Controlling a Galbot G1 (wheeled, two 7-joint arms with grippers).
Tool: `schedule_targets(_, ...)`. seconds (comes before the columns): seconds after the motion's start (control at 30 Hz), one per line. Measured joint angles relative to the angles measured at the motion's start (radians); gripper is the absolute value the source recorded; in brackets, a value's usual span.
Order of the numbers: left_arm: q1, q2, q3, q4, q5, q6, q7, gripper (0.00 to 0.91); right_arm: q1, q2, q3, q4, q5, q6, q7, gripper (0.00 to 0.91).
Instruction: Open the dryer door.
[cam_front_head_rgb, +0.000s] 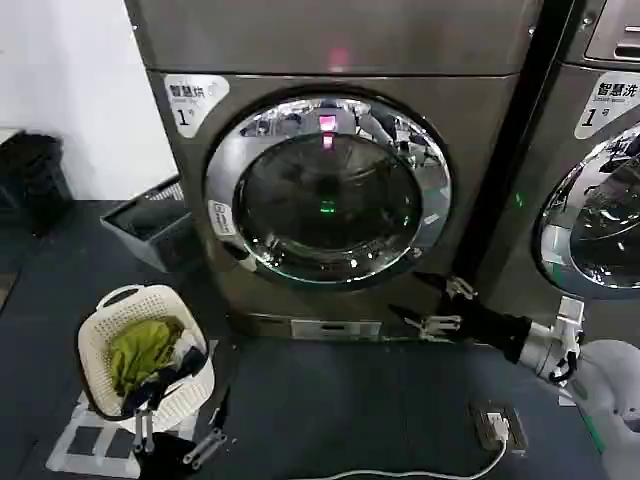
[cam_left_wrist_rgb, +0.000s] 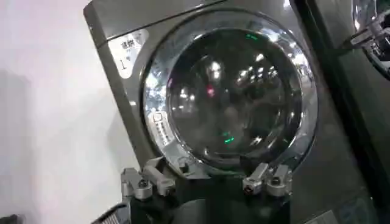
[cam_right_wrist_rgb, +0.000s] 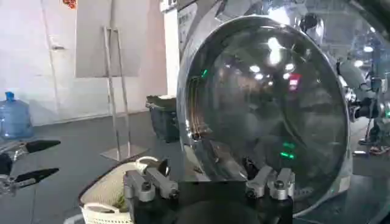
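Observation:
The dryer door (cam_front_head_rgb: 328, 190) is a round porthole with a wide chrome ring and dark domed glass, and it stands out from the grey machine front. A small white label (cam_front_head_rgb: 221, 217) is on its rim at the lower left. My right gripper (cam_front_head_rgb: 410, 295) is open, low at the door's lower right edge and close to the ring without holding it. In the right wrist view the open gripper (cam_right_wrist_rgb: 208, 182) faces the glass dome (cam_right_wrist_rgb: 268, 103) from the side. My left gripper (cam_front_head_rgb: 178, 440) hangs open in the air, and the left wrist view looks up past it (cam_left_wrist_rgb: 207, 181) at the door (cam_left_wrist_rgb: 231, 91).
A white laundry basket (cam_front_head_rgb: 140, 350) with green clothes stands on the floor at the left, beside my left gripper. A grey crate (cam_front_head_rgb: 150, 225) sits by the wall. A second machine (cam_front_head_rgb: 600, 200) stands at the right. A power strip (cam_front_head_rgb: 497, 425) and its cable lie on the floor.

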Motion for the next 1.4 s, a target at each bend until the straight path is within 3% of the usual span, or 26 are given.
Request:
schedule_targets(0.5, 0.019, -0.030, -0.009, -0.064, 0.017, 0.005, 0.003, 0.907, 0.320, 0.036, -0.280, -0.206, -0.058, 0.089, 0.037, 0.907)
schedule_targets(0.73, 0.020, -0.040, -0.008, -0.073, 0.023, 0.007, 0.006, 0.907, 0.429, 0.069, -0.409, -0.310, -0.106, 0.157, 0.076, 0.907)
schedule_targets(1.4, 0.026, -0.054, 0.019, -0.098, 0.049, 0.011, 0.009, 0.907, 0.668, 0.158, -0.628, -0.474, -0.133, 0.172, 0.138, 0.907)
